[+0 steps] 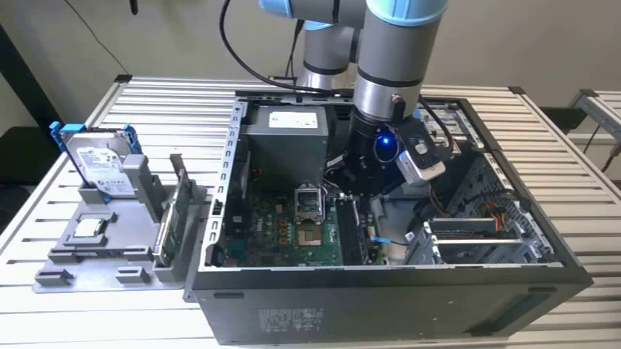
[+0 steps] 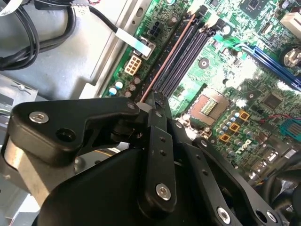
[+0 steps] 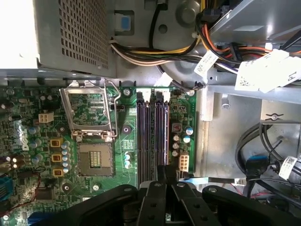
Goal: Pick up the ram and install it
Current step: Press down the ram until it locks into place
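So the ram (image 2: 167,61) was standing on its long edge in one of the memory slots on the motherboard, lined up with the slot's length. In the second wrist view you only saw its thin reddish-brown top edge, a straight line next to the empty black slots. In the first wrist view it (image 3: 162,136) sat in the slot nearer the case wall. The gripper (image 2: 159,101) was right at one end of it.

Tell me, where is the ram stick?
In the second wrist view, the long, thin dark ram stick stands on edge at the memory slots of the green motherboard inside the black computer case, right under the gripper.
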You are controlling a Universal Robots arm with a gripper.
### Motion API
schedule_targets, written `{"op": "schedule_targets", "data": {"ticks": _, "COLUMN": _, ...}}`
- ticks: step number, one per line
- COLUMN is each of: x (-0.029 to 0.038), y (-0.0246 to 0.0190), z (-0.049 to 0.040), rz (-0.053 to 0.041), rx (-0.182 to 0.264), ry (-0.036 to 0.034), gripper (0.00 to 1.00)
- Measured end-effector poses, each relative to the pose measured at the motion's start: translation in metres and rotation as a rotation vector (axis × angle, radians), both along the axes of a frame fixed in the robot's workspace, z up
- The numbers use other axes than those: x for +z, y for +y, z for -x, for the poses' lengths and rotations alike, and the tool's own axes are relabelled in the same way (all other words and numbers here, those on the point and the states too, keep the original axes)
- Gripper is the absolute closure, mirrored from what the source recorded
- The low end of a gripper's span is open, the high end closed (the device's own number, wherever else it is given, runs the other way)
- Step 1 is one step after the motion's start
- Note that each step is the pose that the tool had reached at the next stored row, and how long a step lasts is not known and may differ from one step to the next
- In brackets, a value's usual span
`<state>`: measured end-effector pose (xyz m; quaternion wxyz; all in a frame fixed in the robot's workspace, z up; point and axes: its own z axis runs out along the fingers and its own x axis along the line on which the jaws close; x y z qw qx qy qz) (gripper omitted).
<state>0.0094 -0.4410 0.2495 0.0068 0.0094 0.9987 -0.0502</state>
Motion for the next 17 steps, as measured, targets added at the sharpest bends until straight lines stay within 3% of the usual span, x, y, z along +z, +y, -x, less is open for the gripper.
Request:
{"op": "schedule_targets", "data": {"ticks": 6, "x": -0.0001, "y": 0.0, "z": -0.0001, "rz": -0.0001, "rx": 0.02, "ry": 0.0002, "gripper": 0.89}}
{"op": "schedule_targets", "data": {"ticks": 17, "x": 0.0, "y": 0.0, "z": -0.0001, "rz": -0.0001, "rx": 0.174, "ry": 0.0002, "gripper": 0.89}}
